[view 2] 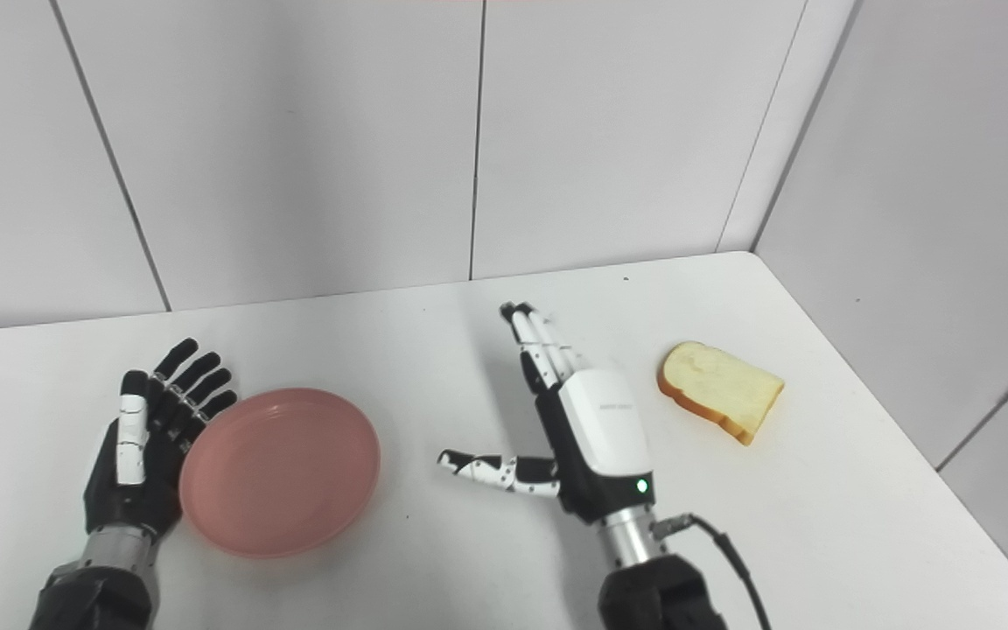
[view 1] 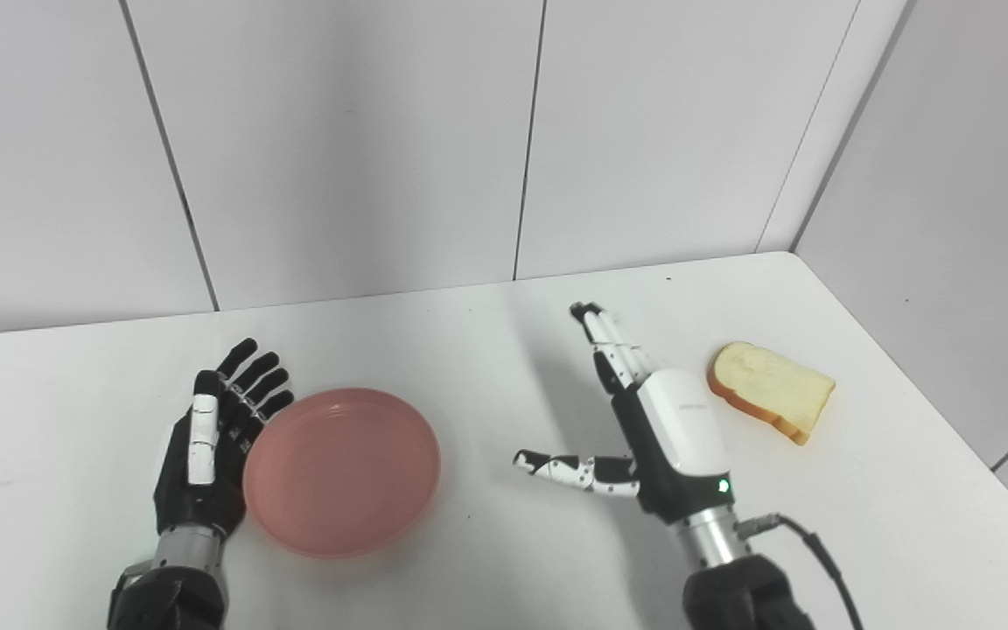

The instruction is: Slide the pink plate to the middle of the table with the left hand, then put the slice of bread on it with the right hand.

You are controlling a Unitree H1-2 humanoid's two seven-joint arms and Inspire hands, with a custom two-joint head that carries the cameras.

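Note:
A round pink plate (view 1: 342, 472) lies flat on the white table (view 1: 486, 350), left of its middle. My left hand (view 1: 211, 437) stands edge-on right against the plate's left rim, open, fingers straight and pointing away from me. A slice of bread (view 1: 771, 389) with a brown crust lies flat near the table's right side. My right hand (view 1: 657, 429) is open just left of the bread, a small gap between them, fingers stretched forward and thumb stuck out to the left. It holds nothing.
White wall panels (view 1: 504, 149) close off the table at the back and on the right. The table's right edge (view 1: 933, 394) runs diagonally close beyond the bread. A black cable (view 1: 819, 551) trails from my right wrist.

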